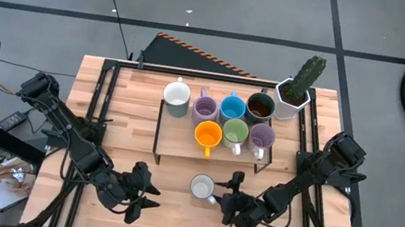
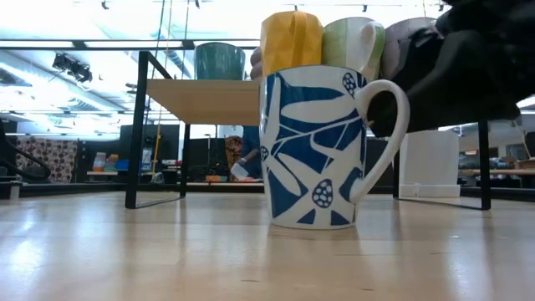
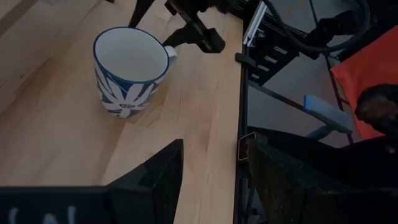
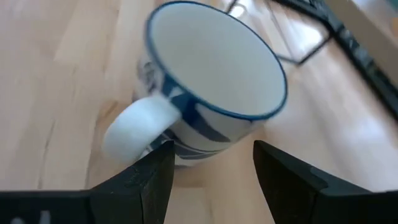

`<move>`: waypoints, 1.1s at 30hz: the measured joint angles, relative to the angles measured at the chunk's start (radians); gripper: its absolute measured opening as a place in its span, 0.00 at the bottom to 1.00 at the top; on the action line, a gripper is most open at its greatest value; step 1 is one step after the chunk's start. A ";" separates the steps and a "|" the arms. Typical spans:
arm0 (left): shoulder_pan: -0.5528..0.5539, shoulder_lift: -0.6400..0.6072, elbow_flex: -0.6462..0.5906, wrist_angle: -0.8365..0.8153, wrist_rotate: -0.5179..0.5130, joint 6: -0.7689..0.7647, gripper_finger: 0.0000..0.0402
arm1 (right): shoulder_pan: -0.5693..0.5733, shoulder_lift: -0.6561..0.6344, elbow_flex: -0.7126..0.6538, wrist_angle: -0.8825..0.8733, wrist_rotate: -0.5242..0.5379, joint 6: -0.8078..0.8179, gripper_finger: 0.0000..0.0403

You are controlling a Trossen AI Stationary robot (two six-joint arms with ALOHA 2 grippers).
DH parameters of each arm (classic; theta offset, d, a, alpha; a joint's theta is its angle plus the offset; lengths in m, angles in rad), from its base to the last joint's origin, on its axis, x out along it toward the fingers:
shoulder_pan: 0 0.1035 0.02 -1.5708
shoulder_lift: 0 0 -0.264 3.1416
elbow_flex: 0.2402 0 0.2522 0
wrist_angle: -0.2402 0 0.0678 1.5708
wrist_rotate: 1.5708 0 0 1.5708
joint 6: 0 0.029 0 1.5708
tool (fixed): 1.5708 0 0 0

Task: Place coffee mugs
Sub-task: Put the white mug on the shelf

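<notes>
The blue-patterned white mug point(image 1: 202, 187) stands upright on the surface point(image 1: 171, 214) at 6 o'clock from the shelf point(image 1: 174, 143). The right pincer point(image 1: 230, 190), released, is just beside its handle at 3 o'clock, nearer than the released left pincer point(image 1: 144, 193).

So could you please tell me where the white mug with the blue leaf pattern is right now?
In the high view, the blue-patterned mug stands upright on the table's near middle, in front of the shelf of mugs, just left of the open right claw.
</notes>
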 joint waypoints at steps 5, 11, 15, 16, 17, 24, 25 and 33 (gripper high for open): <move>0.001 0.000 0.000 0.000 0.000 0.000 0.47 | -0.012 0.000 0.000 0.013 -0.018 0.247 0.56; 0.001 0.000 0.000 0.000 0.000 -0.004 0.47 | -0.038 0.000 0.000 0.062 -0.064 0.384 0.56; 0.001 0.000 0.000 0.001 0.000 -0.008 0.47 | -0.052 0.000 0.000 0.093 -0.065 0.411 0.56; 0.001 0.000 0.000 0.001 0.000 -0.008 0.47 | -0.053 0.000 0.000 0.093 -0.069 0.415 0.56; 0.001 0.000 0.000 0.001 0.000 -0.008 0.47 | -0.053 0.000 0.000 0.089 -0.070 0.416 0.56; -0.008 0.000 0.000 0.000 0.011 -0.015 0.47 | -0.017 0.000 0.000 0.017 -0.145 0.328 0.56; -0.008 0.000 0.000 0.000 0.011 -0.015 0.47 | -0.006 0.000 0.000 0.020 -0.149 0.302 0.56; 0.001 0.000 0.000 0.000 0.011 -0.015 0.47 | 0.051 0.000 0.000 0.100 -0.249 0.151 0.56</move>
